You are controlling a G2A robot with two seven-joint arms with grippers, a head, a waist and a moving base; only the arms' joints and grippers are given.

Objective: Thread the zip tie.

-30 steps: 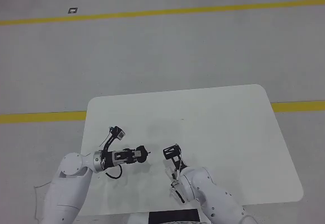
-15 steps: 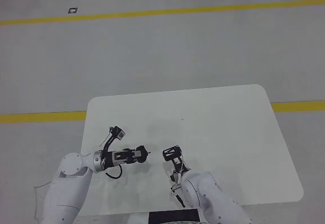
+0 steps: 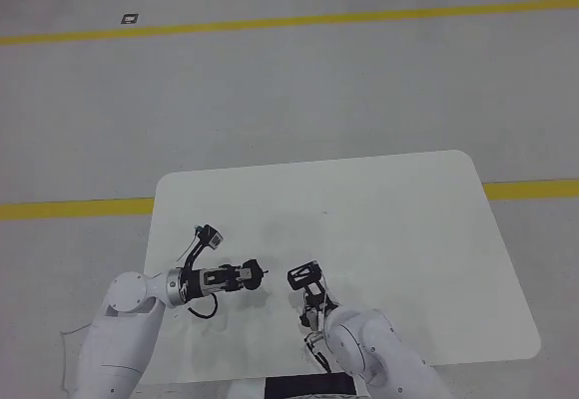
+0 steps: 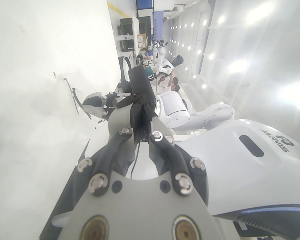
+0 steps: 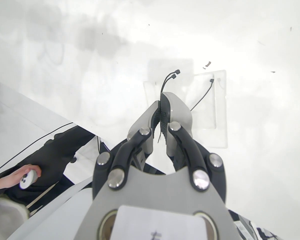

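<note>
Left hand (image 3: 255, 271) left of right hand (image 5: 162, 104), over table (image 3: 399, 219) near side; zip tie (image 5: 202, 95) apparently in tray (image 5: 221, 126).

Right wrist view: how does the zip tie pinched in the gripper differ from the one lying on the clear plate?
The gripped zip tie is clamped in the shut right gripper; the loose zip tie lies flat on the clear plate, untouched. The gripped zip tie shows two strands and heads; the loose zip tie one. Both are thin and black.

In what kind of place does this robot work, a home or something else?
Probably a robot laboratory or factory hall, not a home: yellow lines painted on the grey floor, a plain white rounded table, and another white humanoid robot under rows of round ceiling lights.
</note>
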